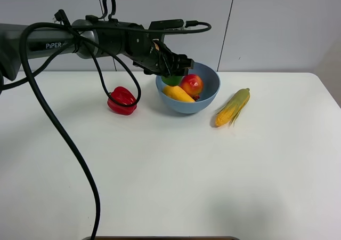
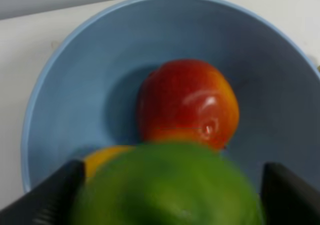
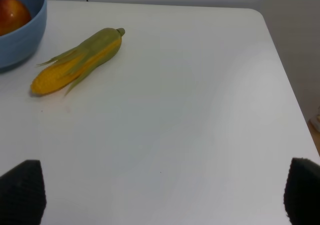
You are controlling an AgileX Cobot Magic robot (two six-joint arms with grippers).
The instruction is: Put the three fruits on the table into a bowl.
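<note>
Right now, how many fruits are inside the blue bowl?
2: the pomegranate and mango lie in the bowl. A green fruit hangs over it in the left gripper.

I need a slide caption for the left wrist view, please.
Left hand poised over the blue bowl with the green fruit between its fingers, pomegranate and mango already inside.
</note>
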